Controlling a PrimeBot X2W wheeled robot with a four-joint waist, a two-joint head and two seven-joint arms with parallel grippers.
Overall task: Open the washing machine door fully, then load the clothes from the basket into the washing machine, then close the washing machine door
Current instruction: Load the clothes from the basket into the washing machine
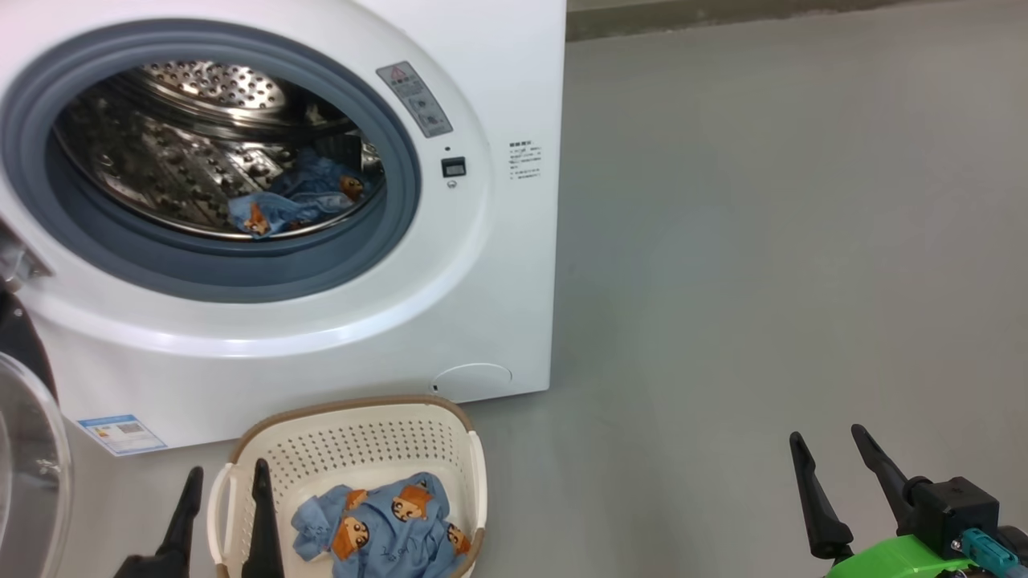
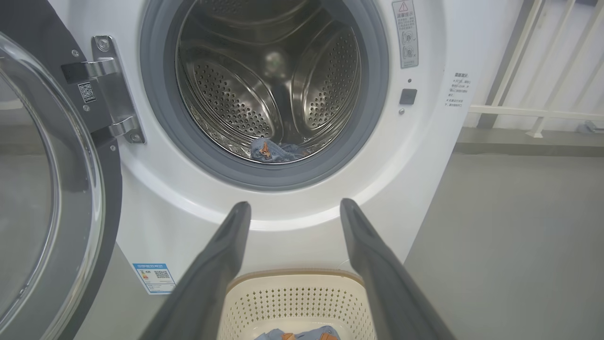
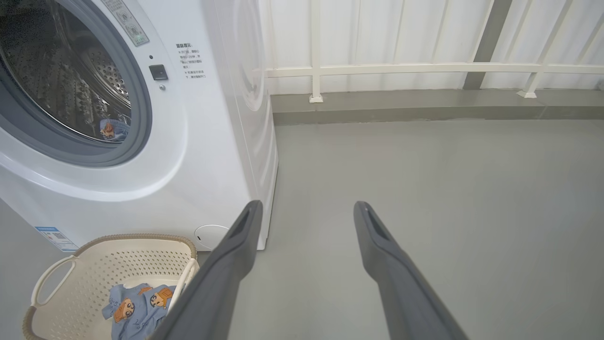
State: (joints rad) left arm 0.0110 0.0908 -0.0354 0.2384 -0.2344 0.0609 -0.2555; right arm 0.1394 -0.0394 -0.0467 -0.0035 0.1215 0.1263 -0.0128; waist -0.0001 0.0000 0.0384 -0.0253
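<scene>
The left gripper and right gripper are spread wide and empty; the clothes, seen low centre in the basket, could be missed if its rim is struck first.

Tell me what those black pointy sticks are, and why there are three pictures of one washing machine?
Those sticks are a robot's fingers. Each pair is an end effector, its hand for grabbing. One picture comes from a camera on the robot's head: the left end effector is by the basket, the right end effector over the floor. The other two come from cameras on its wrists, looking along the fingers. Both are open and hold nothing. The washing machine has its door swung open. One blue cartoon garment lies in the drum; a second garment waits in the basket.
</scene>
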